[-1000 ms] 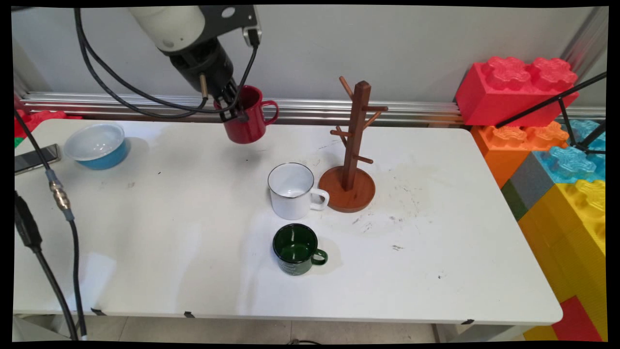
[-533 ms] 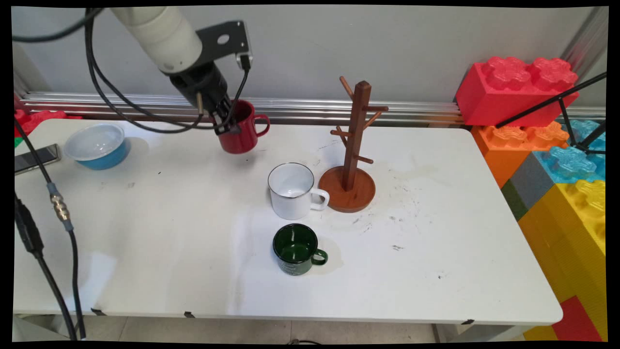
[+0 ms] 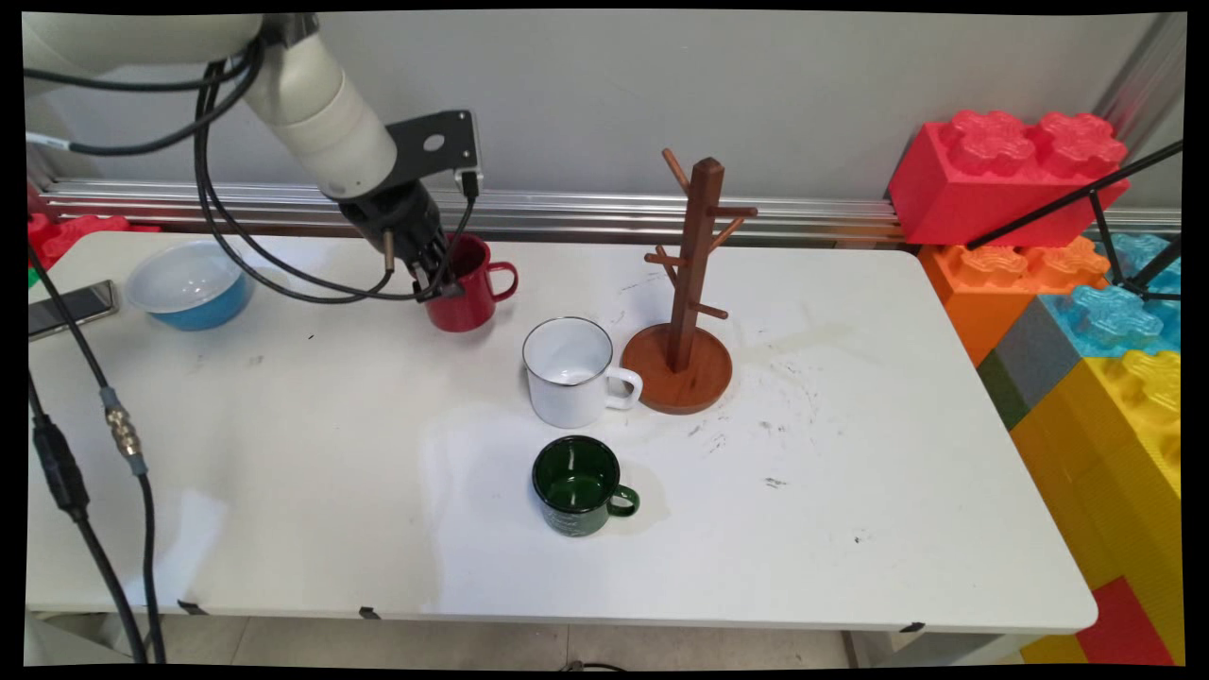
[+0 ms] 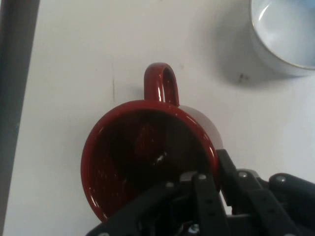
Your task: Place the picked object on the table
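**Red mug pinched by its rim at the table's far side**

At the far left part of the table [image 3: 850,529], the gripper [image 3: 436,281] is clamped on the red mug [image 3: 465,300], one finger inside the cup and the other outside, pinching the wall on the near side, about a quarter turn from the handle. That hold leaves the handle free, and it points away from the gripper toward the mug tree [image 3: 688,300]. In the hand view the red mug [image 4: 147,162] fills the space directly ahead of the fingers, its mouth open to the camera and its handle sticking straight away from the linkage. The main view shows the mug upright and low over the table; whether its base touches the surface cannot be told.

Beyond the handle side of the held mug stands a white mug [image 3: 572,371], just beside the base of the mug tree, with its own handle turned toward that base. Farther off again is a green mug [image 3: 578,485], well apart from the gripper. The white mug sits between the held mug and the lower pegs on that side. Behind the gripper, on the arm's side, a blue bowl [image 3: 189,282] rests near a phone [image 3: 68,307] at the table's edge. Stacked toy blocks [image 3: 1067,274] stand off the table's other end.
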Available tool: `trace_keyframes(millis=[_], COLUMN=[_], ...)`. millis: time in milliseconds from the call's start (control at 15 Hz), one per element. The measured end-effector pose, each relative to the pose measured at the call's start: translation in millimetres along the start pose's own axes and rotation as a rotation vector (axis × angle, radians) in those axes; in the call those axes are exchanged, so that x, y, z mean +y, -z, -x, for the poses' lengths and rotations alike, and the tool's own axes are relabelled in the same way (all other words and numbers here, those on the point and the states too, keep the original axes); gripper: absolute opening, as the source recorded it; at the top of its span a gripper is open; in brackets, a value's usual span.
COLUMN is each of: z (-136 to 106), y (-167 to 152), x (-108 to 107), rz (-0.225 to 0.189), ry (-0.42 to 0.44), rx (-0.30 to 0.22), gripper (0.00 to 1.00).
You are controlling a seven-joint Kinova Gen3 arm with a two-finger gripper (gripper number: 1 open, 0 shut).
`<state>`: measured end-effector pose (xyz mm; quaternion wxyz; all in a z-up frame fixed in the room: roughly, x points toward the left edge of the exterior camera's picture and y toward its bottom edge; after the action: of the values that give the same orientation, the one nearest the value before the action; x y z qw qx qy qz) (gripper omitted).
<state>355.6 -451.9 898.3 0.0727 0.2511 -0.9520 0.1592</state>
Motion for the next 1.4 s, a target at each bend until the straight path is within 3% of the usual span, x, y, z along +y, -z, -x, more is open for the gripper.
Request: trace_keyframes(millis=[1400], z=[26], y=[-47], x=[14], rz=[0.026], ry=[-0.022], rx=[0.040], gripper=[0.00])
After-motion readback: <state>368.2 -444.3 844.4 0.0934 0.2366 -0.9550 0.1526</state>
